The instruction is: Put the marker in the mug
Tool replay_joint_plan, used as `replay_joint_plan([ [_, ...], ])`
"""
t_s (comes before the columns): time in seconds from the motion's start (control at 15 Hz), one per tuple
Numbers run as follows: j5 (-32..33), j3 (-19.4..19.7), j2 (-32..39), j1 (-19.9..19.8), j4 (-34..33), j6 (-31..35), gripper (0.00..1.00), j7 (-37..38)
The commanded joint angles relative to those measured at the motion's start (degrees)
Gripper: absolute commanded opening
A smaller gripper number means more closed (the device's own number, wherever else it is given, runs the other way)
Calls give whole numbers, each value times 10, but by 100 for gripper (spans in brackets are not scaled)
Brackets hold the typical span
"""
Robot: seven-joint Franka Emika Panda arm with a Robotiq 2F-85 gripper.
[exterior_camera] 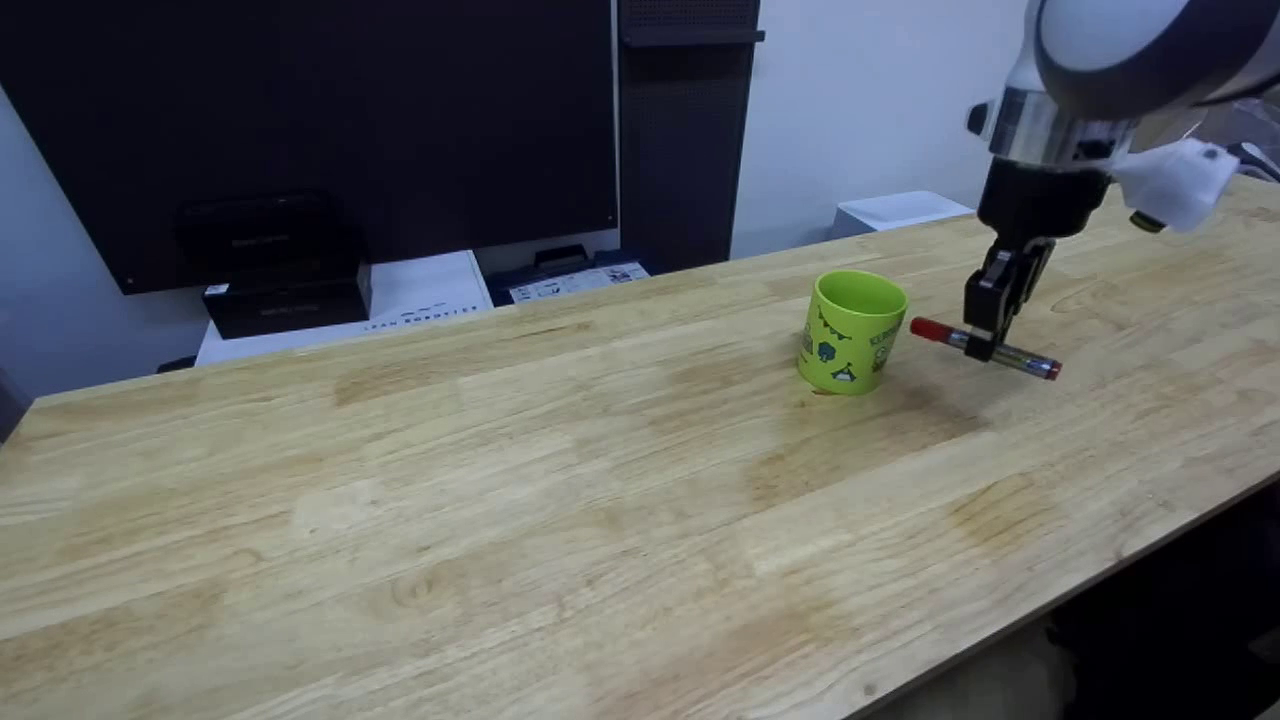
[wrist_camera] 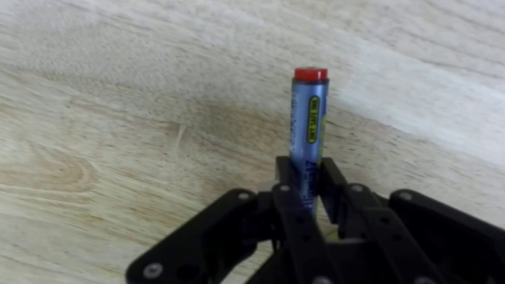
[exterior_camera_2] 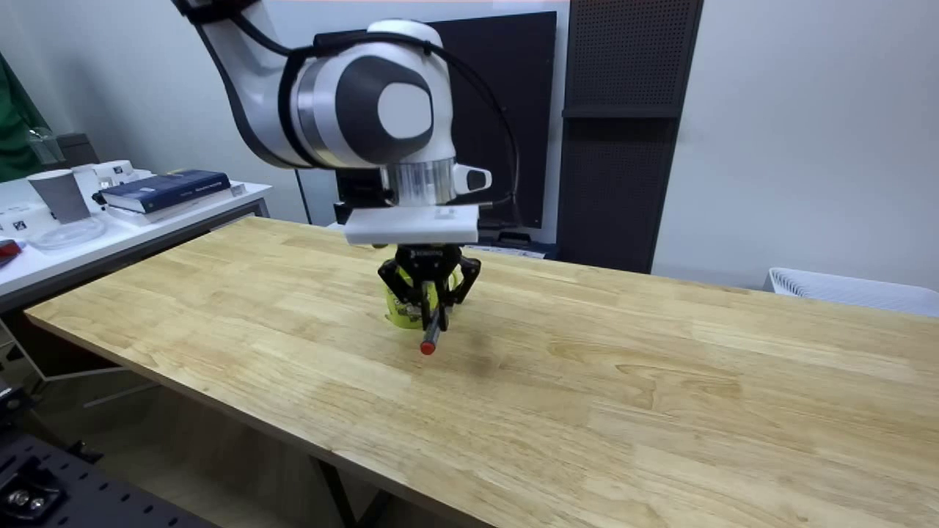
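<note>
The lime-green mug (exterior_camera: 850, 345) stands upright on the wooden table. In an exterior view the mug (exterior_camera_2: 402, 312) is partly hidden behind the gripper. My gripper (exterior_camera: 985, 340) is shut on the marker (exterior_camera: 1028, 361) around its middle. The marker lies nearly level in the jaws, above the table, with its red cap toward the mug and lower than the mug's rim. The marker (exterior_camera_2: 433, 334) and gripper (exterior_camera_2: 434, 312) also show in an exterior view. In the wrist view the marker's grey body and red end (wrist_camera: 309, 118) stick out beyond the fingertips (wrist_camera: 304, 173); its cap is hidden.
The wooden table (exterior_camera: 450, 520) has its front edge at the lower right in an exterior view. Boxes (exterior_camera: 290, 300) and a dark panel stand behind the table. A white side table (exterior_camera_2: 110, 235) with books (exterior_camera_2: 165, 192) and a grey cup (exterior_camera_2: 62, 196) is off to the side.
</note>
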State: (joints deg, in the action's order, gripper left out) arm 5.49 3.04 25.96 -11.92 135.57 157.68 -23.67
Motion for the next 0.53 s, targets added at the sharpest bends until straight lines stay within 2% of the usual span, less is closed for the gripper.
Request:
replay_joint_plan([
  [0.0,21,22,-109,34,26,-124,5,64],
  [0.27,2,9,-157,50,-21,-299,5,82],
  [0.47,-13,-3,-147,63,-78,-401,5,71],
])
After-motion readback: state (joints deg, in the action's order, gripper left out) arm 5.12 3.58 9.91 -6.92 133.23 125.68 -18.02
